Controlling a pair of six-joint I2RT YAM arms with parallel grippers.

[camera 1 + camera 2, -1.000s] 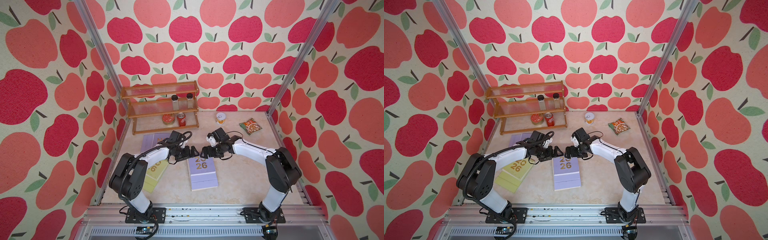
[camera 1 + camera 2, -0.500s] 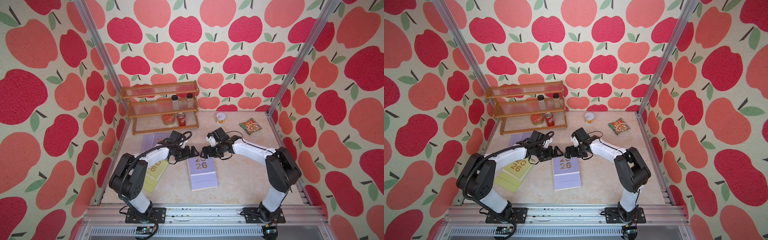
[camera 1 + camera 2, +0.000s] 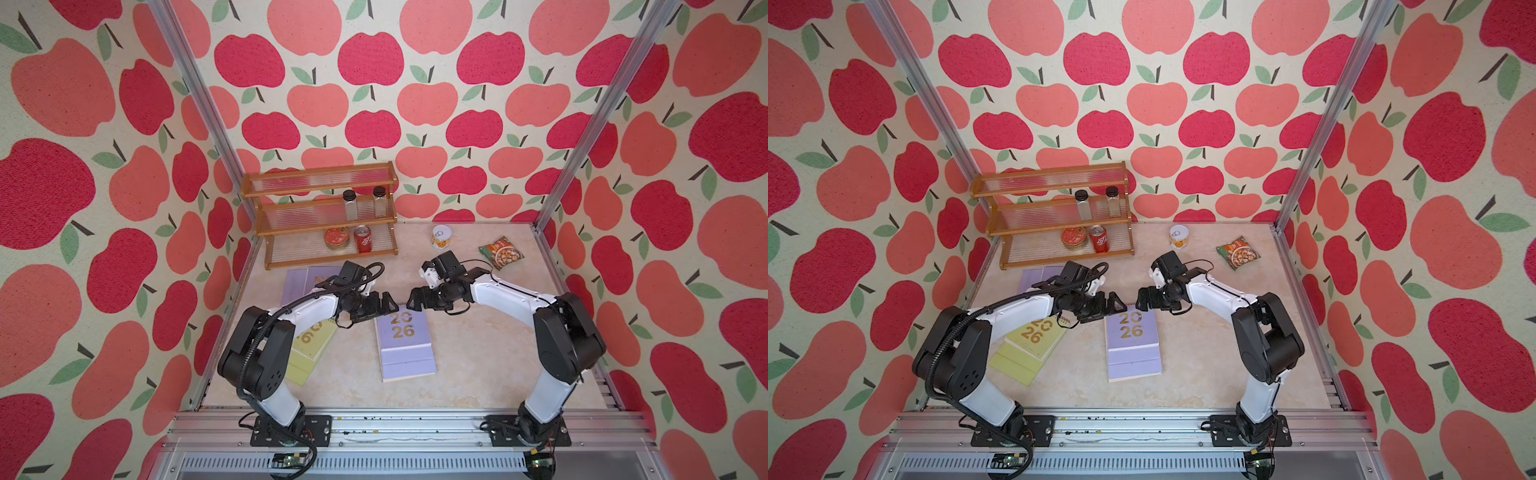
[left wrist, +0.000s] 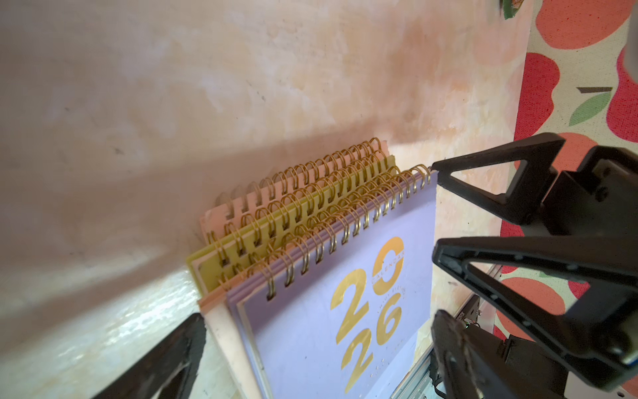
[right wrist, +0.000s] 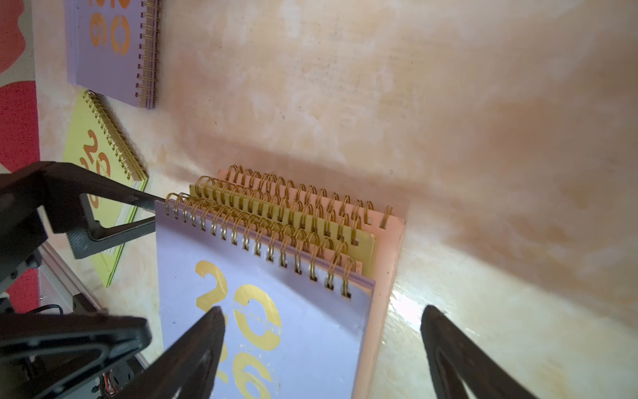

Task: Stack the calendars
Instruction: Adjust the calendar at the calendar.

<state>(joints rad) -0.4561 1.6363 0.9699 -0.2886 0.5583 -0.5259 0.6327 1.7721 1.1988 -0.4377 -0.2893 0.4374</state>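
left end effector (image 3: 385, 308), right end effector (image 3: 415, 300) reach inward, facing each other, wide open, empty, at calendar stack (image 3: 406, 347)

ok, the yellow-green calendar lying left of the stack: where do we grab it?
Yellow-green calendar lies flat, so probably take its spiral edge, the thickest raised part. Come in low from the stack side, which that edge faces, and slide under it.
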